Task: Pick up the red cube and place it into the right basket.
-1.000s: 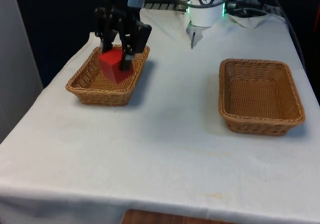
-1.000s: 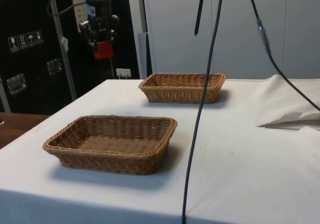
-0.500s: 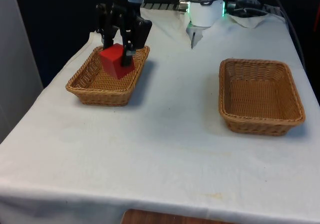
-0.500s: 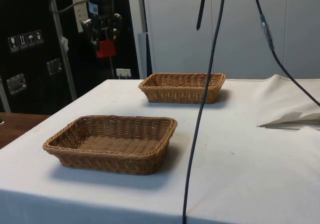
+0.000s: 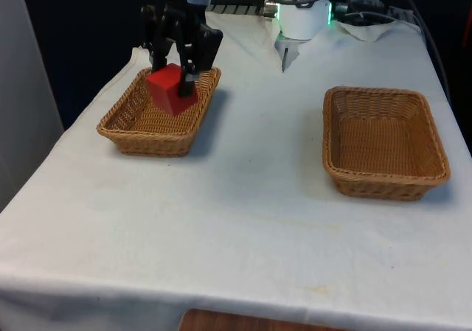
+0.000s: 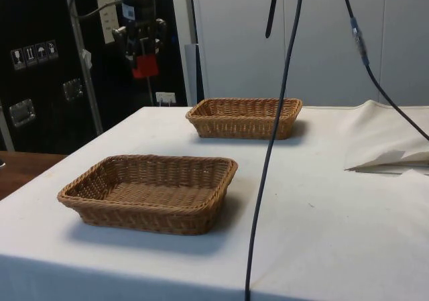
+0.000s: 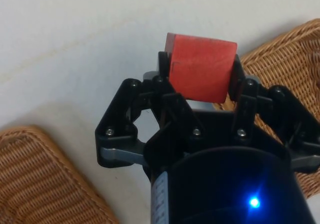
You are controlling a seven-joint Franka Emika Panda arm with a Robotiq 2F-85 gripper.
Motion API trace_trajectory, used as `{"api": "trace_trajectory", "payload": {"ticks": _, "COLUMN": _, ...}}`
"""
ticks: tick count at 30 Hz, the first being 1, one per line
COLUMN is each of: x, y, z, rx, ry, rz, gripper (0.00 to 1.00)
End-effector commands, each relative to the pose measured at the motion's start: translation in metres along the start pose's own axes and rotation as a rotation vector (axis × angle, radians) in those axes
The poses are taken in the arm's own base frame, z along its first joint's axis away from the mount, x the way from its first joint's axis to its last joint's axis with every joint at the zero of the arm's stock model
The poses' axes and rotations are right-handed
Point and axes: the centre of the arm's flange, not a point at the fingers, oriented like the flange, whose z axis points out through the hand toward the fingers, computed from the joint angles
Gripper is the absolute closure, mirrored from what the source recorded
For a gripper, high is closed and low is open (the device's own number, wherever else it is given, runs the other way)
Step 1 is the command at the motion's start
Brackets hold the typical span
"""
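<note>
A white cloth (image 5: 243, 198) covers the table, creased near the far end. A black cable (image 6: 268, 153) hangs down across the side view, and a loose fold of white cloth (image 6: 389, 140) lies bunched at that view's right edge. Dark cabinets (image 6: 40, 66) stand behind

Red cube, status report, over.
Gripper shut on red cube, held above cloth in front of left basket. Right basket empty. Path across cloth unobstructed.

A white cloth (image 5: 243, 198) drapes the worktop. Black curtains (image 5: 81, 29) hang behind it. Pale cabinet doors (image 6: 322, 39) and a dark cabinet (image 6: 40, 66) line the room's side
</note>
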Motion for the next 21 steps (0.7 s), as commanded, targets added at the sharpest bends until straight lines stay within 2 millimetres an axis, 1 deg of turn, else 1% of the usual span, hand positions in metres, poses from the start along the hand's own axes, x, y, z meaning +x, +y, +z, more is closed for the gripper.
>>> {"api": "trace_trajectory", "payload": {"ticks": 1, "x": -0.008, "y": 0.008, "z": -0.004, "rx": 0.000, "ry": 0.001, "rz": -0.002, "gripper": 0.96}}
{"api": "trace_trajectory", "payload": {"ticks": 8, "x": -0.012, "y": 0.013, "z": -0.003, "rx": -0.004, "ry": -0.007, "rz": -0.003, "gripper": 0.96}}
{"api": "trace_trajectory", "payload": {"ticks": 9, "x": -0.004, "y": 0.005, "z": 0.001, "rx": -0.007, "ry": -0.011, "rz": -0.001, "gripper": 0.96}}
{"api": "trace_trajectory", "payload": {"ticks": 10, "x": -0.012, "y": 0.013, "z": -0.004, "rx": -0.005, "ry": -0.008, "rz": -0.003, "gripper": 0.96}}
{"api": "trace_trajectory", "payload": {"ticks": 16, "x": -0.015, "y": 0.016, "z": -0.005, "rx": -0.004, "ry": -0.014, "rz": -0.001, "gripper": 0.96}}
{"api": "trace_trajectory", "payload": {"ticks": 17, "x": -0.015, "y": 0.016, "z": -0.006, "rx": -0.003, "ry": -0.014, "rz": -0.001, "gripper": 0.96}}
{"api": "trace_trajectory", "payload": {"ticks": 18, "x": -0.007, "y": 0.008, "z": -0.001, "rx": -0.004, "ry": -0.018, "rz": 0.000, "gripper": 0.96}}
{"api": "trace_trajectory", "payload": {"ticks": 19, "x": -0.016, "y": 0.017, "z": -0.006, "rx": -0.003, "ry": -0.016, "rz": -0.001, "gripper": 0.96}}
{"api": "trace_trajectory", "payload": {"ticks": 21, "x": -0.017, "y": 0.018, "z": -0.007, "rx": -0.003, "ry": -0.018, "rz": -0.001, "gripper": 0.96}}
